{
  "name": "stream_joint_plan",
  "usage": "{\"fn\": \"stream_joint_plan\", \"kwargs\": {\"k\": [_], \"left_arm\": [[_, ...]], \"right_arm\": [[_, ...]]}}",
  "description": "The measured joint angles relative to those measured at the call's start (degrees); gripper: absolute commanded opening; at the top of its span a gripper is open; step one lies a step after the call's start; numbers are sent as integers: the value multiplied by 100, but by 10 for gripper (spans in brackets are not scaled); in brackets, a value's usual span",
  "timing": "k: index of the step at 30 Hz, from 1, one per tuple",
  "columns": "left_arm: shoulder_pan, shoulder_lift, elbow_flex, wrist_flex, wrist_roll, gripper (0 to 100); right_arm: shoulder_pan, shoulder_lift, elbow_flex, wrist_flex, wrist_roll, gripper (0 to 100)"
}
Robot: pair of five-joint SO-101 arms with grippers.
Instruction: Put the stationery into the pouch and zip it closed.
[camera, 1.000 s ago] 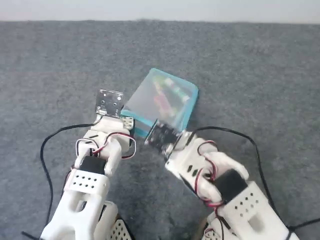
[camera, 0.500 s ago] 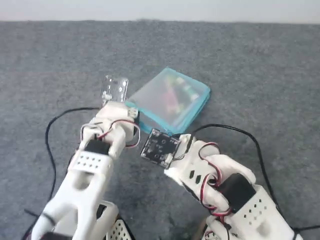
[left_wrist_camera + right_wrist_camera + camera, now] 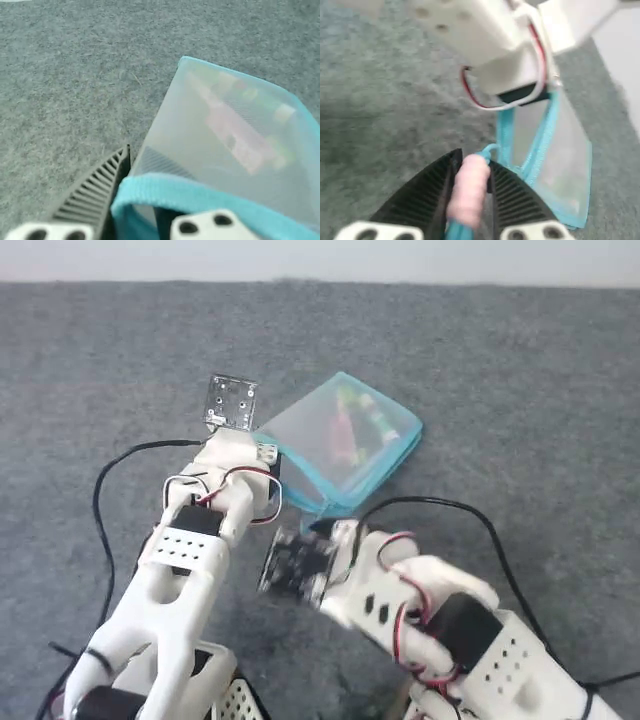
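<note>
The pouch (image 3: 340,445) lies on the worktop (image 3: 520,370), ahead of both arms. The stationery (image 3: 352,430) sits inside it, toward the far side. The left pincer (image 3: 142,197) clamps the pouch's rim at its left corner. The right pincer (image 3: 470,167) is at the pouch's near corner, to the right of the left pincer, and grips the zip pull (image 3: 468,187).

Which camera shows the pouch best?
The high view: it takes in nearly all of the pouch, stationery inside. The left wrist view gives one teal-edged corner and the clear side; the right wrist view, the zipper and its pink pull.
</note>
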Motion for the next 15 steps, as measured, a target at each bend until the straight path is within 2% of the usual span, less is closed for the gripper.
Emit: {"fn": "stream_joint_plan", "kwargs": {"k": [3, 6, 9, 12, 15], "left_arm": [[35, 273, 26, -62, 0, 9], [9, 404, 18, -62, 0, 9], [9, 404, 18, -62, 0, 9], [-79, 404, 18, -62, 0, 9], [-149, 396, 18, -62, 0, 9]], "right_arm": [[-747, -237, -123, 185, 18, 43], [-677, -123, 62, 404, 18, 156], [-440, -211, 97, 659, 0, 230], [-88, -202, 105, 853, 9, 224], [607, -185, 229, 844, -299, 199]]}}
